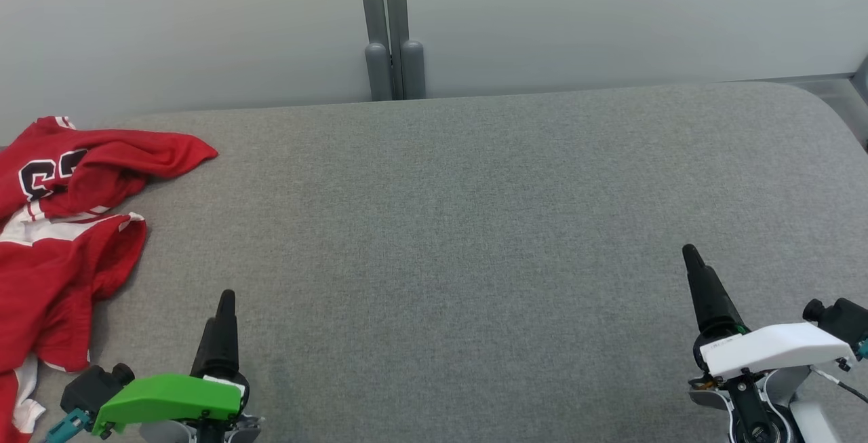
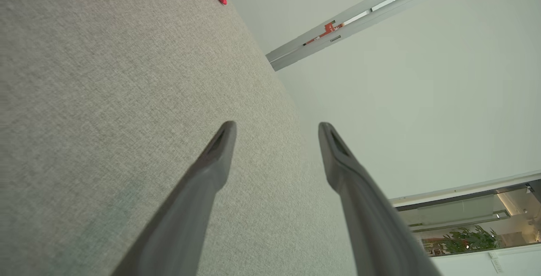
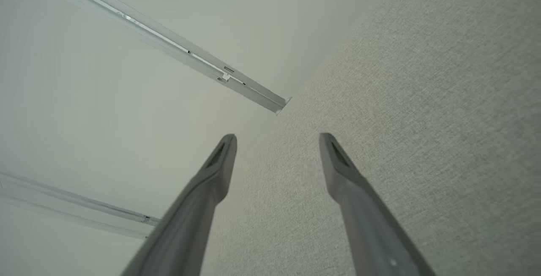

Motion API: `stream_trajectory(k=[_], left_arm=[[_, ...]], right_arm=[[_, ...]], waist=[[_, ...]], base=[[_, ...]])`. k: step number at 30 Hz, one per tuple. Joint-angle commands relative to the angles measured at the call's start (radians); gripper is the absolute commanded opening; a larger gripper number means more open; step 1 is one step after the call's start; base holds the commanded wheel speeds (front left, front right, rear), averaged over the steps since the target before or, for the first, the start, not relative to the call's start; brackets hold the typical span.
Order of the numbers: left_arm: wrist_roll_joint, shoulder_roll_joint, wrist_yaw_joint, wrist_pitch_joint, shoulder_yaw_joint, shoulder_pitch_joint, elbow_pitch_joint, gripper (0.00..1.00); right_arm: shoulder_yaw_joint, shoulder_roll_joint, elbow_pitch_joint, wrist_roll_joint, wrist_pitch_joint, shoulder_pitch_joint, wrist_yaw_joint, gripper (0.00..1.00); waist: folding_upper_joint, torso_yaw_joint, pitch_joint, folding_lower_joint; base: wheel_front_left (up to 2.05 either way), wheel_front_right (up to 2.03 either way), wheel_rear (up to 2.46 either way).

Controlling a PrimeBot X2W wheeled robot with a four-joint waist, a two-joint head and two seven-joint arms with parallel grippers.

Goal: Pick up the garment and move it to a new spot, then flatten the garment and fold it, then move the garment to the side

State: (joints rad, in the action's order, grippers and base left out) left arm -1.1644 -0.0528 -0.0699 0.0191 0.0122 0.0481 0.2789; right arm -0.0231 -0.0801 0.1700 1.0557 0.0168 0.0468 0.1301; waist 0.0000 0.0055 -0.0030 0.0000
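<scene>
Grey surface (image 1: 475, 226), left gripper (image 2: 277, 129), right gripper (image 3: 277, 140) spread

Under your jaws, the table (image 1: 475, 226) is matt grey woven cloth, faintly rough. Left of the left jaws, the garment (image 1: 61, 260) is soft, creased red cloth. The jaws look like matt dark plastic.
</scene>
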Motion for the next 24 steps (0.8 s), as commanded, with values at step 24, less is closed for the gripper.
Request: stream_trajectory(k=[24], left_arm=[[0.476,-0.05,0.009,0.088,0.057,-0.043,-0.081,1.0]], right_arm=[[-0.012,0.001,-0.015,-0.44,0.09,-0.036,0.0,1.0]], waist=[[0.0,0.004,-0.008,0.0]], base=[[0.0,0.0,0.0]])
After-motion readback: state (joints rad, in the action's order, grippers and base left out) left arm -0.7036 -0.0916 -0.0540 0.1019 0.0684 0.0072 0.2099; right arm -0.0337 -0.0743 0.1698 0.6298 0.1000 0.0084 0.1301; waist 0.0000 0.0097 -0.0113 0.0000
